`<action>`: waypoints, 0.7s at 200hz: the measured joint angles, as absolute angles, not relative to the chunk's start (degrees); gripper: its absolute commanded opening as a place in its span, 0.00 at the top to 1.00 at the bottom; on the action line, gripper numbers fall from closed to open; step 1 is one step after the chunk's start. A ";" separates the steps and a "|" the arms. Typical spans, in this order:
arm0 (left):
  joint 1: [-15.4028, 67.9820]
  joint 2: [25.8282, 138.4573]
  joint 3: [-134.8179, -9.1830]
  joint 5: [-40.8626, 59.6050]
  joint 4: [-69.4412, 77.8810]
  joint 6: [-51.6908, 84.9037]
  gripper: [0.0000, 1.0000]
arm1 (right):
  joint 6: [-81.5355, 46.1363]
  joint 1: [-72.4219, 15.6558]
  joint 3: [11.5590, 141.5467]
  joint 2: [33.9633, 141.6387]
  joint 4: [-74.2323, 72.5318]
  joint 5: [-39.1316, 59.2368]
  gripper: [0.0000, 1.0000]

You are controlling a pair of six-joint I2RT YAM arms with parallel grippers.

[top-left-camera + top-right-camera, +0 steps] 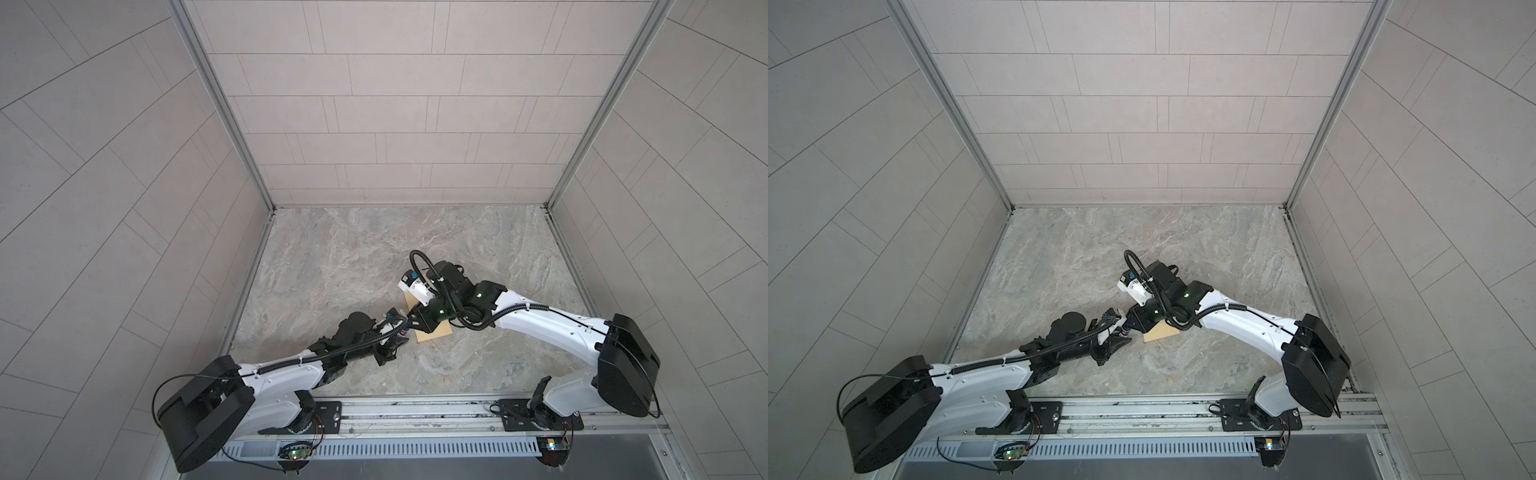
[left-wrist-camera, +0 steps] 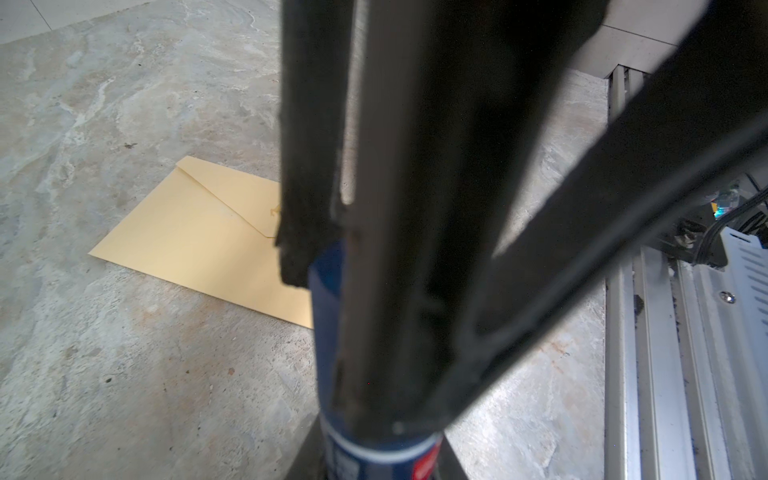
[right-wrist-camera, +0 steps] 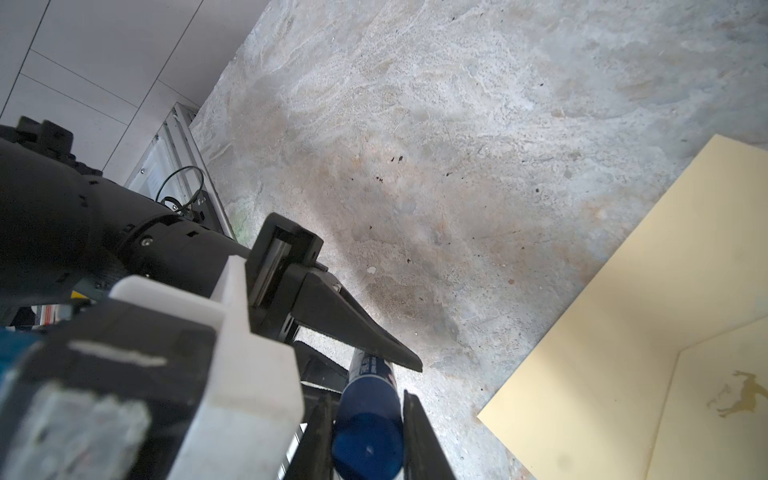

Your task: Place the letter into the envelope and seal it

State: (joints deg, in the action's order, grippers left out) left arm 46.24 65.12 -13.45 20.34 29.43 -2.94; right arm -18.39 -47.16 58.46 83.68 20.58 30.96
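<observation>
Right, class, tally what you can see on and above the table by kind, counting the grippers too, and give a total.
envelope: 1
blue tube: 1
grippers: 2 (left gripper and right gripper, both closed on the blue tube)
total: 4

grey marble-look table (image 1: 374, 249), blue tube (image 3: 368, 432) with white-and-red label near its front middle, metal rail (image 1: 415, 409) along front edge, pale tiled walls (image 1: 395, 104)
</observation>
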 measured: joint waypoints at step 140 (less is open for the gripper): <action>44.47 64.47 -13.45 21.61 26.02 -2.50 1.00 | -22.76 -48.10 54.22 84.71 12.45 30.11 0.95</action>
